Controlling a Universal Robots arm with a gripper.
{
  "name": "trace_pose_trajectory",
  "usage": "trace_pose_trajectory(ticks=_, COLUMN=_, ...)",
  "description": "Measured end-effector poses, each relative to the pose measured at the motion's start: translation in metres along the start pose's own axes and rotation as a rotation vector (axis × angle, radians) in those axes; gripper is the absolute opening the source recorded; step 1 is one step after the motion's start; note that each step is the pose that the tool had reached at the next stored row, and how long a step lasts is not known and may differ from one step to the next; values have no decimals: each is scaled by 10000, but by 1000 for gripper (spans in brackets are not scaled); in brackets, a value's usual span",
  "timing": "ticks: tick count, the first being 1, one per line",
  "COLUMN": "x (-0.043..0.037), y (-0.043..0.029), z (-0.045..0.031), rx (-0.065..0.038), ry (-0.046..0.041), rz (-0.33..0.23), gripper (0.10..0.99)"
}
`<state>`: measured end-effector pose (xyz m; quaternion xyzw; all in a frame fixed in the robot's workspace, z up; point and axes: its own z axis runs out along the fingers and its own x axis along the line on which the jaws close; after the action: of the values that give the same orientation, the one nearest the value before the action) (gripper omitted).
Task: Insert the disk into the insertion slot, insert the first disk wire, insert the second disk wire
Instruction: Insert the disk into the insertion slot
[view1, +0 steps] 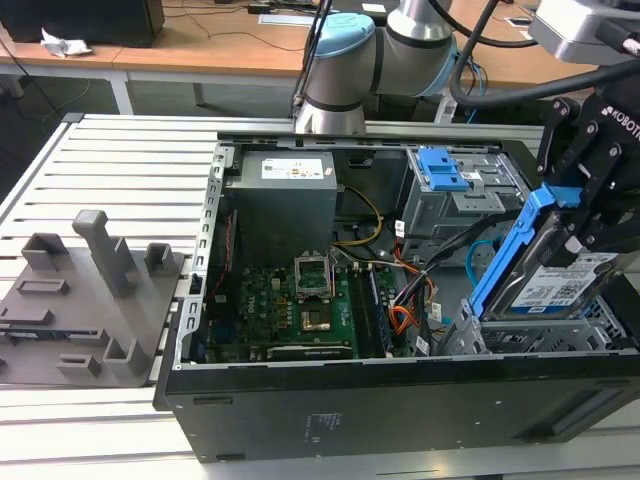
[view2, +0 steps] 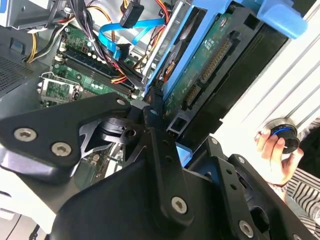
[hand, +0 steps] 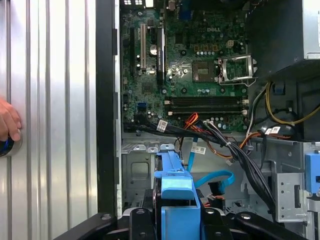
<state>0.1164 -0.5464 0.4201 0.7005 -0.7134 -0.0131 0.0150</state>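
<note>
Clamped with the gripper (view1: 588, 210) on the disk (view1: 555, 285), upper end — tilted, lower end at the insertion slot (view1: 515, 335).

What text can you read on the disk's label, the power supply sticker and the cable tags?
Barcode label on the disk: print too small to read.
Sticker on the power supply: print too small to read.
White cable tags on the wires: print too small to read.

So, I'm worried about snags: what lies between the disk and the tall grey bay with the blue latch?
In the exterior view, the light-blue cable loops there beside dark cables, between the tilted disk and the tall grey bay.
</note>
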Motion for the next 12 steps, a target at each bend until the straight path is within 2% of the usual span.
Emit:
trace_pose_trajectory(ticks=5, x=0, y=-5, z=113, rx=0, ry=-1, rz=0, gripper=361)
trace_pose_trajectory(ticks=12, x=-1, y=-8, z=187, rx=0, ry=1, rz=0, gripper=361)
